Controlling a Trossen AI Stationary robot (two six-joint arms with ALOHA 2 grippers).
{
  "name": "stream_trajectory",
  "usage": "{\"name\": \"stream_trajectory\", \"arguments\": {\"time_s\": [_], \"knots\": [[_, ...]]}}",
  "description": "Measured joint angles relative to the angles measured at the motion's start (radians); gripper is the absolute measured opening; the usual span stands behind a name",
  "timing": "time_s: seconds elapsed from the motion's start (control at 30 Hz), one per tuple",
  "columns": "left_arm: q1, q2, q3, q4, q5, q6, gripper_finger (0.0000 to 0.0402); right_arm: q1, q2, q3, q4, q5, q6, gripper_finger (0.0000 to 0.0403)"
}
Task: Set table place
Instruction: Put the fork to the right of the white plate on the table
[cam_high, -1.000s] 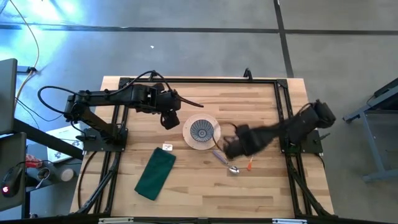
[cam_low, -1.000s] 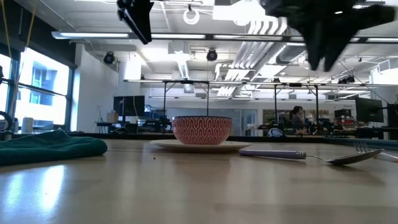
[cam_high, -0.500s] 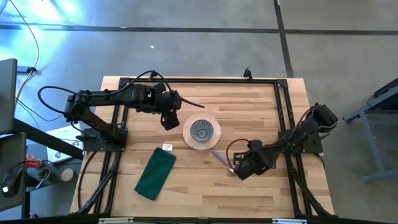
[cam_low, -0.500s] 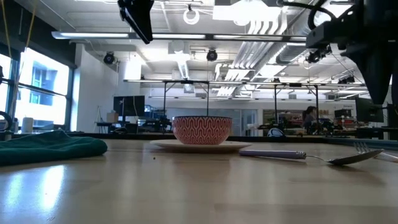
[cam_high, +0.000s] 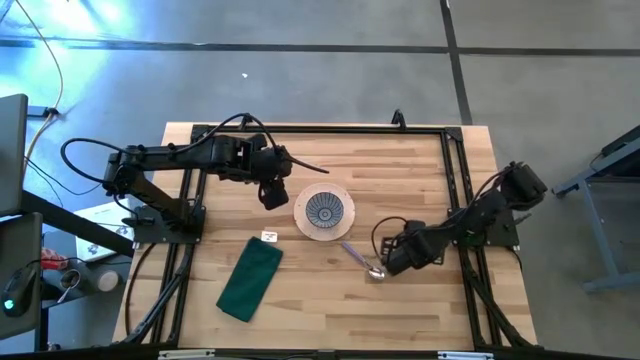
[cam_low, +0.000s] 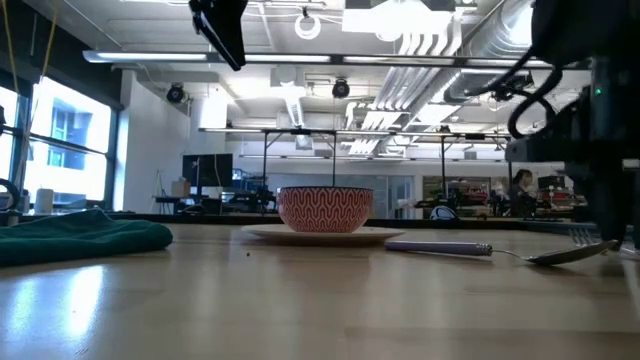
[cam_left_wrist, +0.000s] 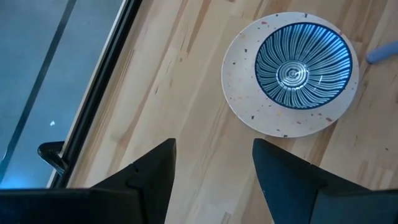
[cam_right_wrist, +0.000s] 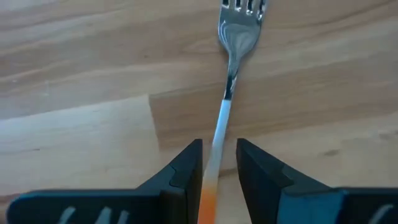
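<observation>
A round cream plate (cam_high: 301, 222) lies mid-table with a small bowl (cam_high: 324, 210) on it, blue-striped inside and red-patterned outside (cam_low: 325, 210). A lilac-handled spoon (cam_high: 358, 256) lies to the plate's near right. The orange-handled fork (cam_right_wrist: 231, 62) lies flat on the table (cam_high: 330, 310). My right gripper (cam_right_wrist: 219, 149) is down at the table, its fingers a narrow gap apart on either side of the fork's handle. In the high view this gripper (cam_high: 392, 262) hides the fork. My left gripper (cam_high: 272, 195) hangs open and empty above the table, left of the plate. A dark green folded napkin (cam_high: 250, 278) lies at the near left. My right gripper's fingers point down and straddle the fork's handle (cam_right_wrist: 211, 180) where white turns to orange, lying across it. The handle runs close along one finger (cam_right_wrist: 186, 171). I cannot tell whether it touches. The fork lies flat on the table.
A small white tag (cam_high: 268, 236) lies between the napkin and the plate. The black metal frame (cam_high: 455, 180) runs along the table's edges. Bare wood lies along the near edge and at the far right.
My right gripper has swung from beside the plate toward the table's near right and come down to the tabletop over the fork, hiding its orange handle in the high view. The plate, bowl, spoon and napkin have stayed put.
</observation>
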Motion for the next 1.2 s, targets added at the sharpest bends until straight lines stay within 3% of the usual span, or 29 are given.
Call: {"name": "stream_trajectory", "arguments": {"time_s": [0.23, 0.4, 0.63, 0.77, 1.2], "knots": [[0.000, 0.000, 0.000, 0.000, 0.000, 0.000, 0.0205, -0.030, -0.032, -0.104, 0.117, -0.007, -0.026, 0.0085], [0.000, 0.000, 0.000, 0.000, 0.000, 0.000, 0.0205, -0.048, -0.039, -0.065, 0.046, -0.013, -0.101, 0.0016], [0.000, 0.000, 0.000, -0.002, 0.000, 0.002, 0.0205, -0.112, -0.109, 0.040, -0.077, 0.091, -0.198, 0.0003], [0.000, 0.000, 0.000, -0.003, 0.003, 0.002, 0.0205, -0.190, -0.129, 0.118, -0.135, 0.187, -0.306, 0.0002], [0.000, -0.001, 0.000, -0.034, 0.007, -0.001, 0.0205, -0.440, -0.119, 0.287, -0.102, 0.227, -0.780, 0.0001]]}}
